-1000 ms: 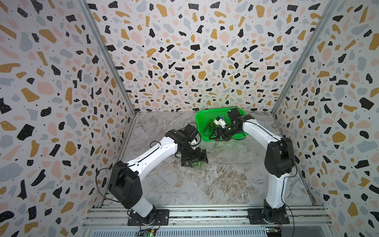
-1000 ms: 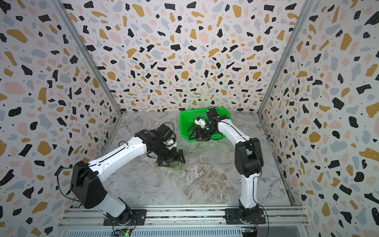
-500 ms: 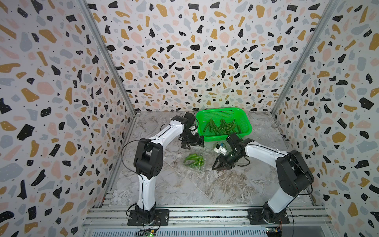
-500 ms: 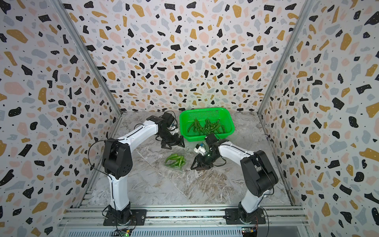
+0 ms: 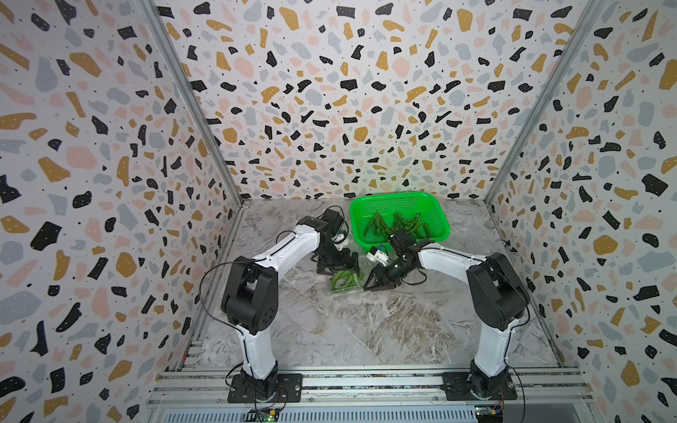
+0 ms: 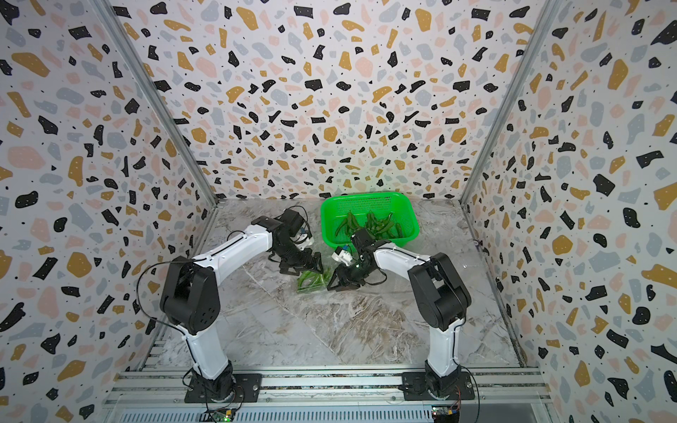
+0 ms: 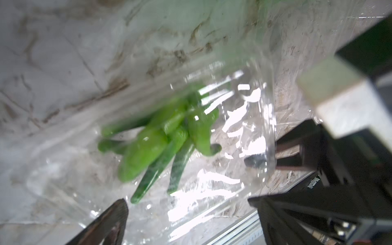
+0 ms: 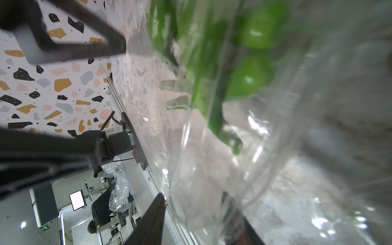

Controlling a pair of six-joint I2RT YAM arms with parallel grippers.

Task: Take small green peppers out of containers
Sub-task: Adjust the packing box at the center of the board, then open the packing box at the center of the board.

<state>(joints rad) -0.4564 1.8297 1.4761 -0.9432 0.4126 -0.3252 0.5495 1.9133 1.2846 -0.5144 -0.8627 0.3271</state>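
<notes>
One clear container (image 5: pixel 340 290) (image 6: pixel 309 288) lies on the marble floor in front of the basket, with several small green peppers (image 5: pixel 344 280) (image 7: pixel 152 144) inside. My left gripper (image 5: pixel 339 269) (image 7: pixel 187 200) hangs open just over its far side, its fingers wide apart and holding nothing. At the container's right end my right gripper (image 5: pixel 368 285) (image 8: pixel 194 197) has its jaws either side of the clear plastic wall (image 8: pixel 212 180), closed on it. The peppers (image 8: pixel 212 84) show through the plastic just beyond.
A bright green perforated basket (image 5: pixel 399 196) (image 6: pixel 366 197) stands at the back, right of centre, holding more loose peppers (image 5: pixel 395 225). Speckled walls close in three sides. An aluminium rail (image 5: pixel 366 381) with both arm bases runs along the front.
My right gripper left the basket, came down to the container's right end and narrowed its jaws on it. My left gripper swung off toward the basket's corner, then back over the container.
</notes>
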